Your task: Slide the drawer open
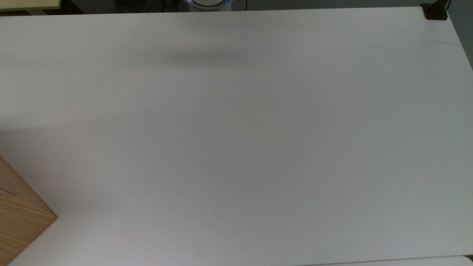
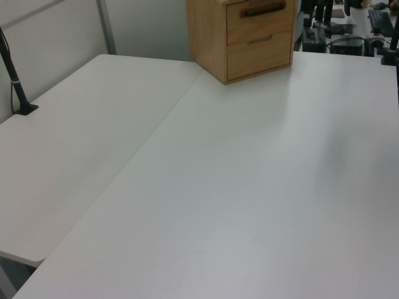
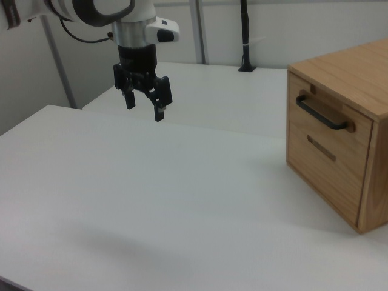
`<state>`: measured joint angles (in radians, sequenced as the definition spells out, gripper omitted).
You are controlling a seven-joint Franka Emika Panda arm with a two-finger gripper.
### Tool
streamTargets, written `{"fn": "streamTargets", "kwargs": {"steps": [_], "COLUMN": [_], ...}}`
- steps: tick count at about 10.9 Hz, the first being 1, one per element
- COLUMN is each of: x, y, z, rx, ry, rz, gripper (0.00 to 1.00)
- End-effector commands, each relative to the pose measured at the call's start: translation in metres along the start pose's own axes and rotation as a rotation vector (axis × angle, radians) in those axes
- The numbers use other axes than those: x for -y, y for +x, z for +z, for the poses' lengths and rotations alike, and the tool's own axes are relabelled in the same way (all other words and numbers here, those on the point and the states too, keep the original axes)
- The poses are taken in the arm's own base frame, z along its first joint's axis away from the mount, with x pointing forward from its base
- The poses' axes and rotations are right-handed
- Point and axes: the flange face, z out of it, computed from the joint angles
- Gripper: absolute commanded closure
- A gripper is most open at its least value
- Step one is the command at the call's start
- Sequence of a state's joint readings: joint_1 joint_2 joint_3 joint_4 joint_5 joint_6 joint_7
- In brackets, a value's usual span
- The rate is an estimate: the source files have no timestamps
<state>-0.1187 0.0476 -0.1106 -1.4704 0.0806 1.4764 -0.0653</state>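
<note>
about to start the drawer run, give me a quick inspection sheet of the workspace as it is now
surface: white table, bare across the middle; a second white table butts against it.
job's things: wooden cabinet stands on the table at the right view's right; its upper drawer with a black bar handle sits flush, shut. A lower drawer is shut too.
clutter: nothing seen on the table.
grippers: hand hangs above the table at the right view's left, well apart from the cabinet, open and holding nothing.
cables: a dark cable runs up the black clamped pole.
surroundings: light wall panels behind; dark equipment beyond the table in the left view.
</note>
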Motion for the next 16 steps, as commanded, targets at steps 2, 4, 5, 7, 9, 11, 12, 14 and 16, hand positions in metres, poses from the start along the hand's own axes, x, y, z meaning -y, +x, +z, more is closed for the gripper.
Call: {"fn": "streamTargets", "kwargs": {"steps": [2,4,5,7,9,11,12,14,16], "x": [-0.01,-0.01,-0.01,-0.011,-0.01,-0.01,-0.007,0.001,-0.004], "y": [-0.006,-0.006,-0.006,-0.006,-0.005,-0.002,-0.002,-0.001,-0.003], "z": [-0.006,-0.006,-0.006,-0.005,-0.004,-0.003,-0.007,-0.004,-0.004], "rx": [0.0,0.002,0.002,0.002,0.003,-0.009,-0.024,-0.016,-0.001], "ry": [0.011,0.011,0.011,0.011,0.014,0.014,0.001,-0.017,-0.05], "rz": [0.027,0.026,0.027,0.026,0.026,0.005,-0.054,-0.215,-0.341], "gripper": [0.0,0.0,0.0,0.0,0.0,0.0,0.0,0.0,0.0]}}
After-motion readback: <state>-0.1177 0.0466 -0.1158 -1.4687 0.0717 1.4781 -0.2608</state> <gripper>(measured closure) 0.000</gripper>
